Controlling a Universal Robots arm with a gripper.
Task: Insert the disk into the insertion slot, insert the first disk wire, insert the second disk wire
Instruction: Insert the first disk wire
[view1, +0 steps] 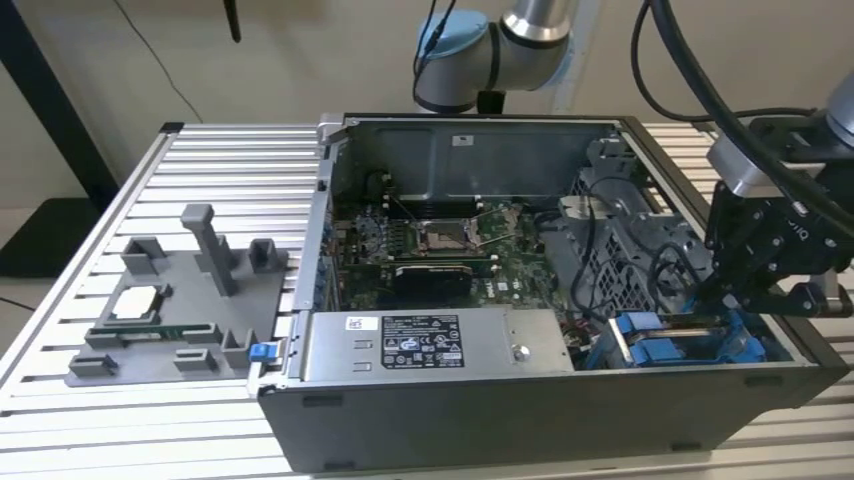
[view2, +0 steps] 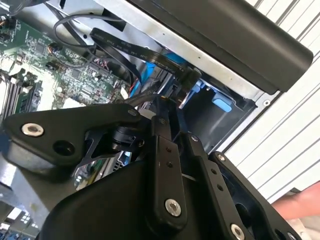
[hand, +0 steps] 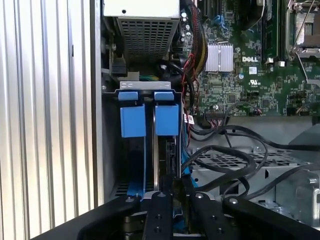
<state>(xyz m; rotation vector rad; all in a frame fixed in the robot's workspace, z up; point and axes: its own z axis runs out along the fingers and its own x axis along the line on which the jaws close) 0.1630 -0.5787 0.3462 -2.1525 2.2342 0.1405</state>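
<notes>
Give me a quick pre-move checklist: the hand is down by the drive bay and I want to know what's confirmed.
1. Hand at the insertion slot: ok.
2. Disk standing in the slot: ok; fully seated, cannot tell.
3. Flat black wire reaching the hand's tip: ok; held or plugged, cannot tell.
4. Loose black cables away from the hand's path: not ok, they loop right beside it.
5. Case sitting flat on the table: ok.
</notes>
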